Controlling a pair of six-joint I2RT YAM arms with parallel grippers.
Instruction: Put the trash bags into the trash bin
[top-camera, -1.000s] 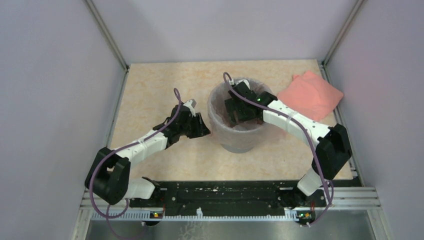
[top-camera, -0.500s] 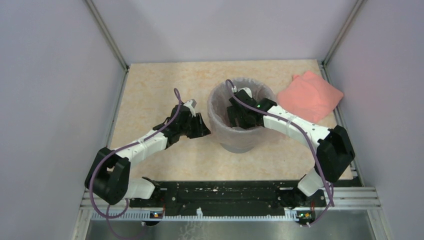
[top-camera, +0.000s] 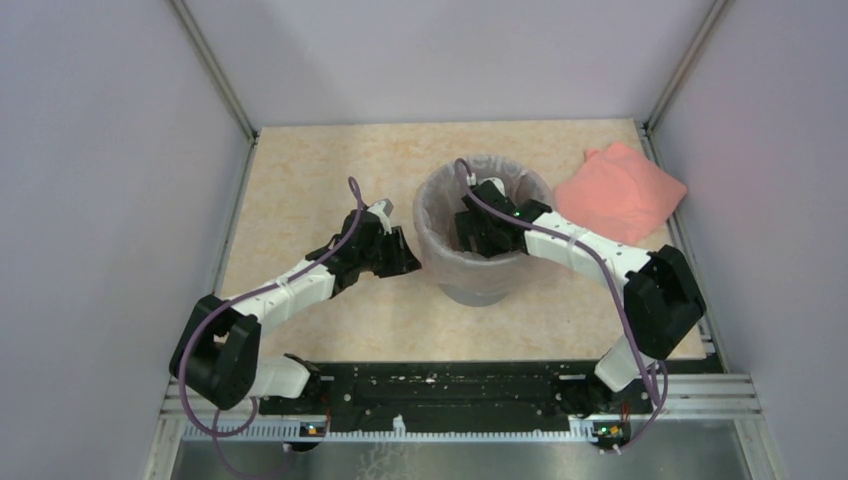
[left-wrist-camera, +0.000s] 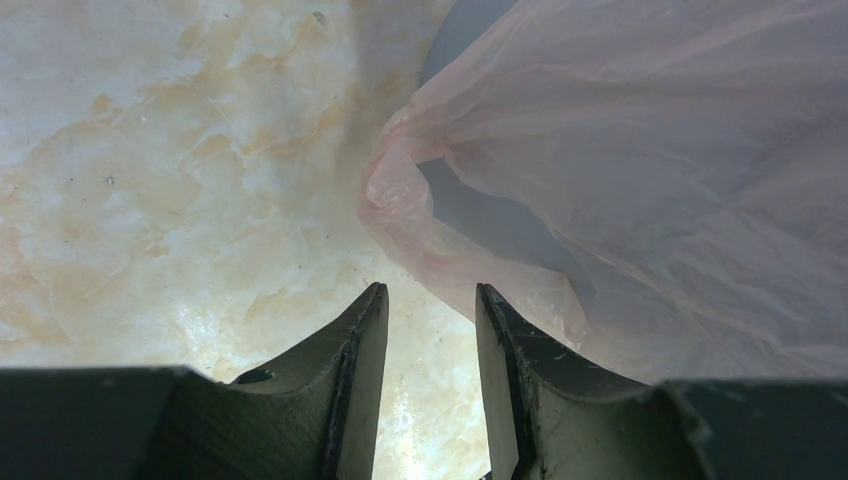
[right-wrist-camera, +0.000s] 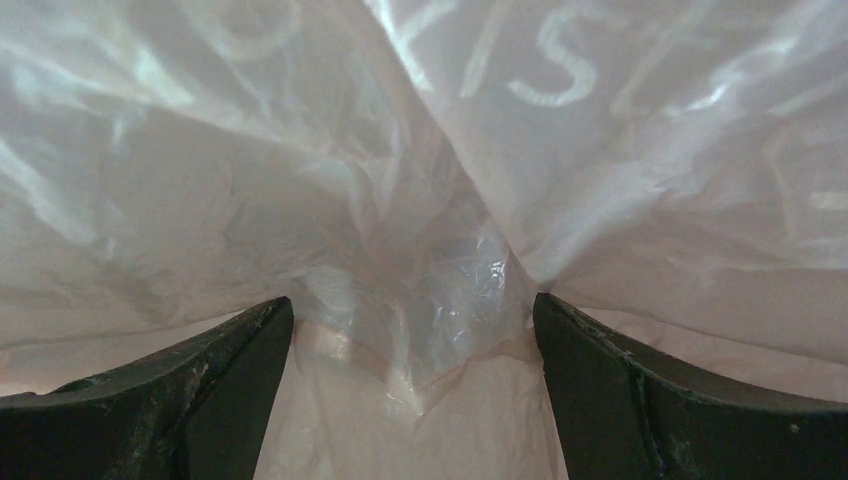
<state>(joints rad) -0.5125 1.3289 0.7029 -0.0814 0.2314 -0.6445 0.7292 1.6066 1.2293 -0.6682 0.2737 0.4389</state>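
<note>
The grey trash bin (top-camera: 478, 288) stands mid-table, lined with the translucent pale pink trash bag (top-camera: 431, 214), whose edge drapes over the rim. My right gripper (top-camera: 480, 234) reaches down inside the bin. In the right wrist view it (right-wrist-camera: 412, 310) is wide open, with crinkled bag film (right-wrist-camera: 420, 255) bearing faint lettering bunched ahead of the fingers. My left gripper (top-camera: 408, 262) sits low beside the bin's left wall. In the left wrist view it (left-wrist-camera: 430, 295) is open with bare table between the fingers, and the bag's draped fold (left-wrist-camera: 650, 150) hangs just ahead and to the right.
An opaque salmon-pink folded bundle (top-camera: 620, 190) lies at the back right by the wall. Grey walls enclose the table on three sides. The black base rail (top-camera: 450, 385) runs along the near edge.
My right gripper has moved lower inside the bin, and its elbow has swung nearer. The left arm has not moved.
</note>
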